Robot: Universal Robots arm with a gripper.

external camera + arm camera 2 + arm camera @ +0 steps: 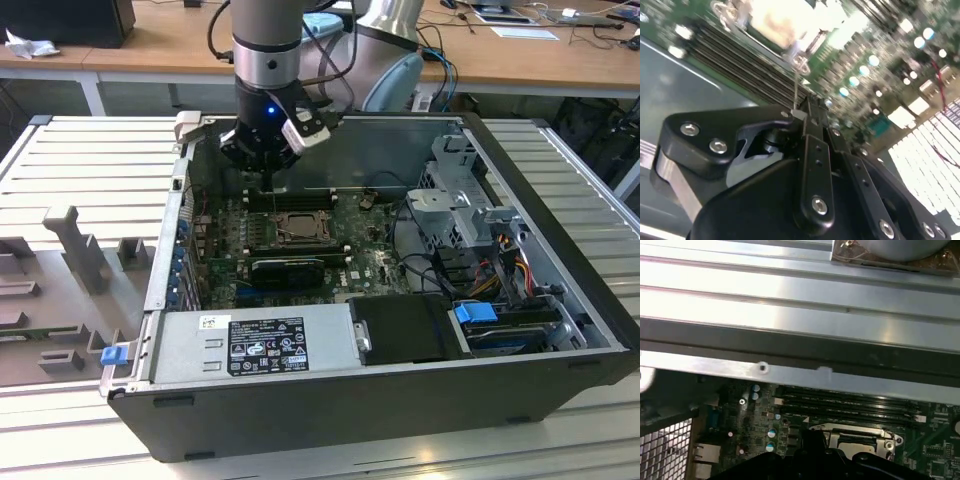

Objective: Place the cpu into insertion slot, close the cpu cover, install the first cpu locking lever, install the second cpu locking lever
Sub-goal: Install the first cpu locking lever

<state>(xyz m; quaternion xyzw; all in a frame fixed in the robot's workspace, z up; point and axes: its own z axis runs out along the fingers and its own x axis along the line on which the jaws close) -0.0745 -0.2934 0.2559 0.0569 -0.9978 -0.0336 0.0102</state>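
One hand [268, 178] is seen in the exterior view, lowered into the open computer case [560, 330] just behind one insertion slot [290, 228] at the middle of the green motherboard [375, 262]. In the second wrist view a thin wire lever [796, 92] is pinched between the closed fingers [812, 150]. The cpu [852, 440] sits in the slot. Its orientation cannot be told.

The exterior view looks down from in front of and above the open computer case [400, 330], arm at upper centre. Both wrist views sit close over the motherboard [880, 65] [760, 415], sharing the insertion slot [775, 22] [860, 440] and memory slots [850, 402].
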